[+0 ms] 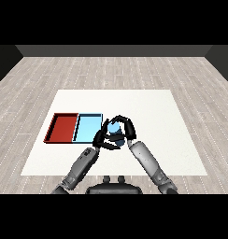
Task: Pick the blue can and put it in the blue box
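The blue can (114, 126) is just right of the light blue tray (88, 127), near the table's front middle. My right hand (127, 127) curls over and round it from the right, so only patches of blue show between the black fingers. Pressed close against the can's left side is my left hand (101, 138), its fingers relaxed and reaching up along the tray's right edge. I cannot tell whether the can stands on the table or is lifted slightly.
A red tray (62, 127) lies against the left side of the blue tray. Both trays hold nothing. The white table (158, 116) stretches away to the right and behind the hands.
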Robot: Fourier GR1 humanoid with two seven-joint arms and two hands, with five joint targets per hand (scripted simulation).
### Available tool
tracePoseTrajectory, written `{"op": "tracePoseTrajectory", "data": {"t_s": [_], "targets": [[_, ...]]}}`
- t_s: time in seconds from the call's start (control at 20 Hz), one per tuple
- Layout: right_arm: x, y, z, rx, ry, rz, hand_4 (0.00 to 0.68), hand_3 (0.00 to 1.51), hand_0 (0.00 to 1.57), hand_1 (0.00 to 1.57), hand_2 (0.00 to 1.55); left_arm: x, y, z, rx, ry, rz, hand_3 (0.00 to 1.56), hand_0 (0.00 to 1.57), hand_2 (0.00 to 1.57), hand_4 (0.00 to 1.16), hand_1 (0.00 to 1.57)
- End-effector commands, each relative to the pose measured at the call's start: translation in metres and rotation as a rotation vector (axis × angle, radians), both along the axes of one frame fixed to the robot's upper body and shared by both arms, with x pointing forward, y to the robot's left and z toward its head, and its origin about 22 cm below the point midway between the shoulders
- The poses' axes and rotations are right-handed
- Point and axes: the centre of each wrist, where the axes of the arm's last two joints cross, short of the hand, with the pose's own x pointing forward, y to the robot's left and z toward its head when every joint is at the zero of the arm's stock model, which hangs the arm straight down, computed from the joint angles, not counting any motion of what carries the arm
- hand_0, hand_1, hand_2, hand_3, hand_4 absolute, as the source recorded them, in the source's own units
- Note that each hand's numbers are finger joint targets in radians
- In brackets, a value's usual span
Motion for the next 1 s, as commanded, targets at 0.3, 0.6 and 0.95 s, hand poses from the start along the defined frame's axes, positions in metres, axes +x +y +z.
{"op": "tracePoseTrajectory", "data": {"t_s": [0.3,0.6,0.95], "targets": [[0.001,0.004,-0.007,0.112,0.011,0.017,0.597,1.39,1.46,1.46,1.45,0.002,-0.022,0.003,-0.020,-0.023,-0.025,0.00,0.00,0.00,0.00,0.00],[-0.002,0.010,-0.024,0.130,0.057,0.035,0.601,1.39,1.47,1.47,1.46,0.006,-0.033,0.009,0.029,0.009,-0.028,0.00,0.00,0.00,0.37,0.00],[-0.015,0.028,-0.001,0.223,0.049,0.041,0.607,1.39,1.47,1.47,1.46,0.027,-0.040,0.010,0.009,0.071,0.100,0.50,0.43,0.62,0.57,0.43]]}}
